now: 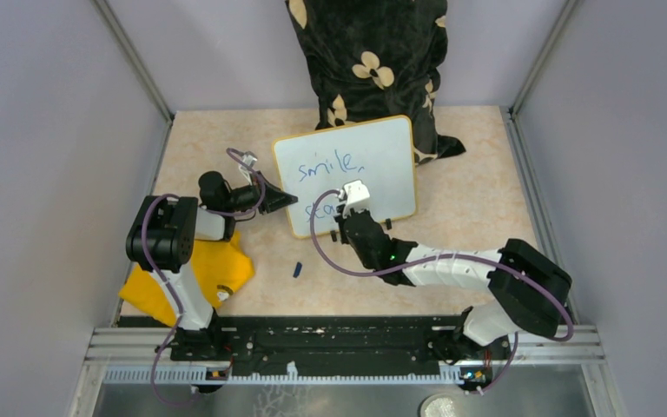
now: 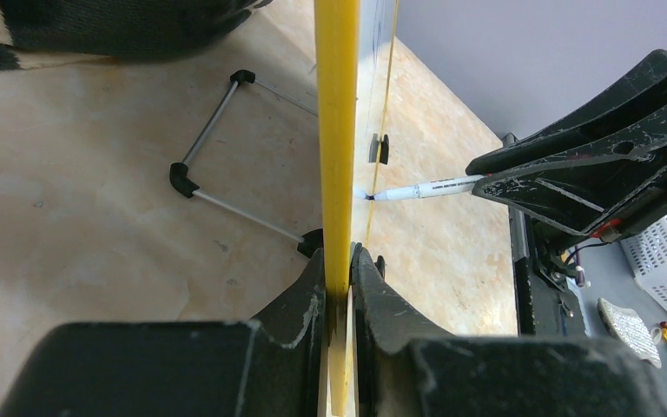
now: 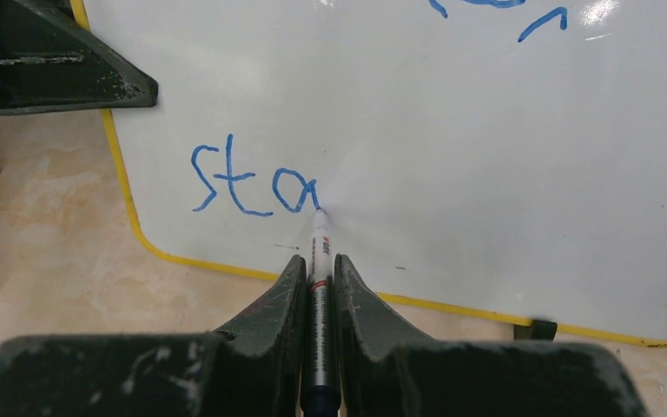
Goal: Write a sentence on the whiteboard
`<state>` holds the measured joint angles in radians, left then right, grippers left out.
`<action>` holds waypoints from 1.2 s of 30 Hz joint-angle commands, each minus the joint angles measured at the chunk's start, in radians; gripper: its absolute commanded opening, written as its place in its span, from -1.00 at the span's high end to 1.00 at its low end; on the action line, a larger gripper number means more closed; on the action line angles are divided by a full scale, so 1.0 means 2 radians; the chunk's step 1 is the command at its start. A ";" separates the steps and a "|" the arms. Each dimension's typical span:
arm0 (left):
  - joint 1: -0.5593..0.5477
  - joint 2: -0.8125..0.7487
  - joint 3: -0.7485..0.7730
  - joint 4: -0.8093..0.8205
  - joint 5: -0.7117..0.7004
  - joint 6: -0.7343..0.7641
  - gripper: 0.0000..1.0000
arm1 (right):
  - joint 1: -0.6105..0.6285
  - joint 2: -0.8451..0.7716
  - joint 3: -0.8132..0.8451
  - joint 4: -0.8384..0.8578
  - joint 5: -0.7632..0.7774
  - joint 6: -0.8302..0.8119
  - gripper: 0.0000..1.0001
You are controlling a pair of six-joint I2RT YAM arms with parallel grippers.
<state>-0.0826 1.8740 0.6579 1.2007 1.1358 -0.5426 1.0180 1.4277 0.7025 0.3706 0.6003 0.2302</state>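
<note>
At the worktop [image 1: 486, 174] centre, the whiteboard [image 1: 382, 148] stands propped, left end effector [image 2: 339, 261] clamped on its rim. The right end effector [image 3: 317, 261], closed around a marker [image 3: 320, 230] touching the board, leaves the sentence [image 3: 252, 182] at "smile, sta", seemingly unfinished.

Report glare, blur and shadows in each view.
Right wrist: a glare patch on the whiteboard at the frame's top right; the marker tip is sharp. Left wrist: the whiteboard's yellow rim goes soft near the lens. Top external: even light, only faint shadows.
</note>
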 commanded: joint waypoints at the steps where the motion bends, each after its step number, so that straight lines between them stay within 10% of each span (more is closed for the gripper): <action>1: -0.006 0.017 0.000 -0.030 -0.015 0.030 1.00 | -0.005 -0.023 -0.001 0.007 0.002 0.006 1.00; 36: -0.006 0.018 0.001 -0.033 -0.015 0.031 1.00 | -0.023 -0.015 0.017 0.039 0.007 -0.012 1.00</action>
<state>-0.0826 1.8740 0.6582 1.1999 1.1366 -0.5419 0.9867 1.3895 0.7086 0.3820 0.6113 0.1944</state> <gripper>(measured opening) 0.160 0.126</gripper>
